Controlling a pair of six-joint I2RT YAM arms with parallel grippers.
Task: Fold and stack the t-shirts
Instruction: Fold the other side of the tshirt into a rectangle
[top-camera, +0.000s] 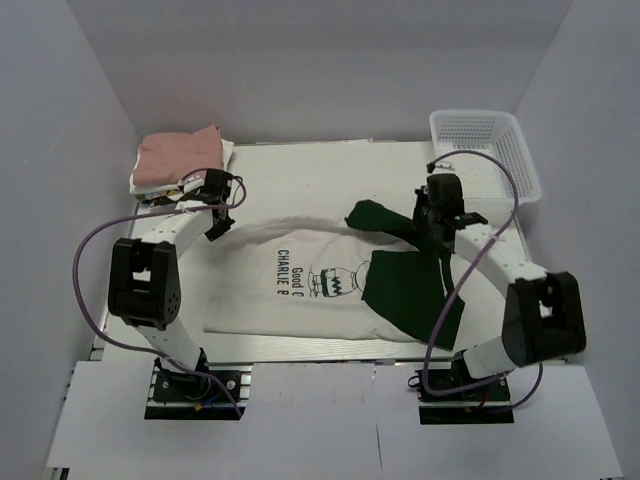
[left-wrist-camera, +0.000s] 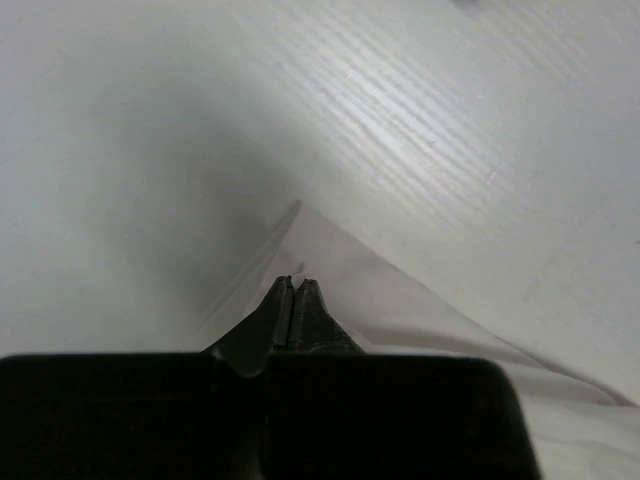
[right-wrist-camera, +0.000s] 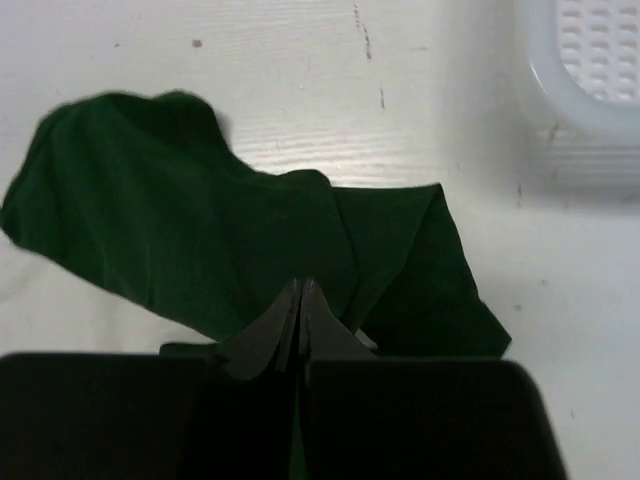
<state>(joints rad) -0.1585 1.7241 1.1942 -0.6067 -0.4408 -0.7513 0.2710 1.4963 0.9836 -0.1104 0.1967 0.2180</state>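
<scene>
the table (top-camera: 300, 160) carries the cream-and-green t-shirt (top-camera: 300, 300) spread across its middle, print up. a mesh basket (top-camera: 490, 150) sits far right, the folded pink and white shirts (top-camera: 175, 160) far left. the left gripper (left-wrist-camera: 295, 285) is pinched on the shirt's cream edge, the right gripper (right-wrist-camera: 302, 290) on its green cloth.

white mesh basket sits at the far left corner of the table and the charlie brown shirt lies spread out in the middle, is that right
Not quite. The top external view shows the white mesh basket at the far right corner, not the far left. The far left corner holds the folded pink shirt. The Charlie Brown shirt does lie spread out in the middle.
</scene>
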